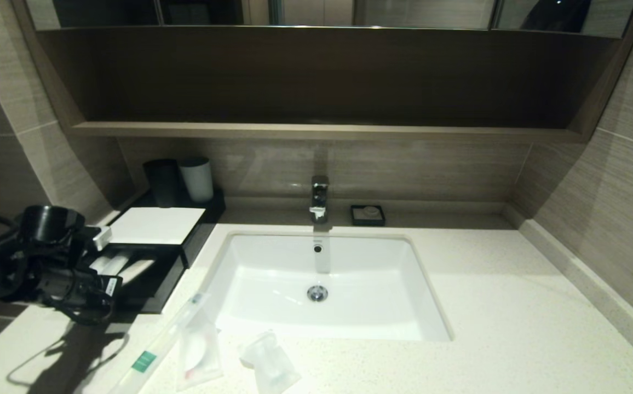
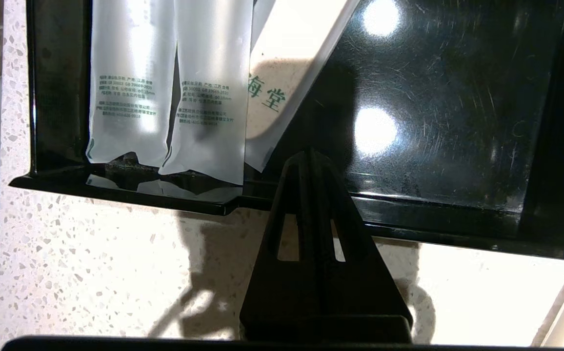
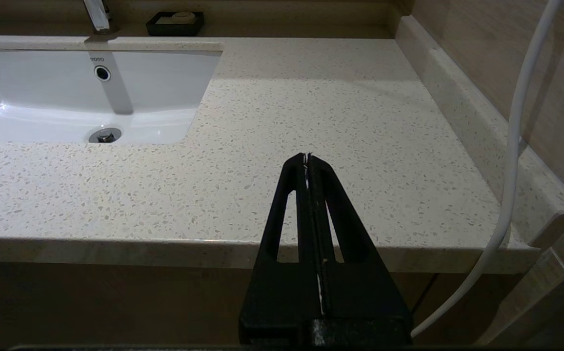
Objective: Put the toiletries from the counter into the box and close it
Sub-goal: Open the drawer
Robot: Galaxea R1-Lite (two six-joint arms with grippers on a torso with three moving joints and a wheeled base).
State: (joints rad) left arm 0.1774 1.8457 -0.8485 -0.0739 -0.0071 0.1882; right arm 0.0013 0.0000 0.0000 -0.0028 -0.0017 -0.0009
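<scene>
The black box (image 1: 155,293) stands open at the counter's left, with its white lid (image 1: 155,225) lying over its far half. In the left wrist view the box (image 2: 433,136) holds three white sachets (image 2: 130,97) along one side. My left gripper (image 2: 310,157) is shut and empty, its tip over the box's front rim. On the counter in front of the sink lie a long toothbrush packet (image 1: 155,350), a clear packet (image 1: 200,350) and a small clear packet (image 1: 270,365). My right gripper (image 3: 307,157) is shut and empty, above the counter's front edge right of the sink.
The white sink (image 1: 322,284) with its tap (image 1: 319,198) fills the middle. A black cup (image 1: 162,181) and a white cup (image 1: 197,178) stand behind the box. A soap dish (image 1: 367,214) sits by the back wall. A white cable (image 3: 516,146) hangs at the right.
</scene>
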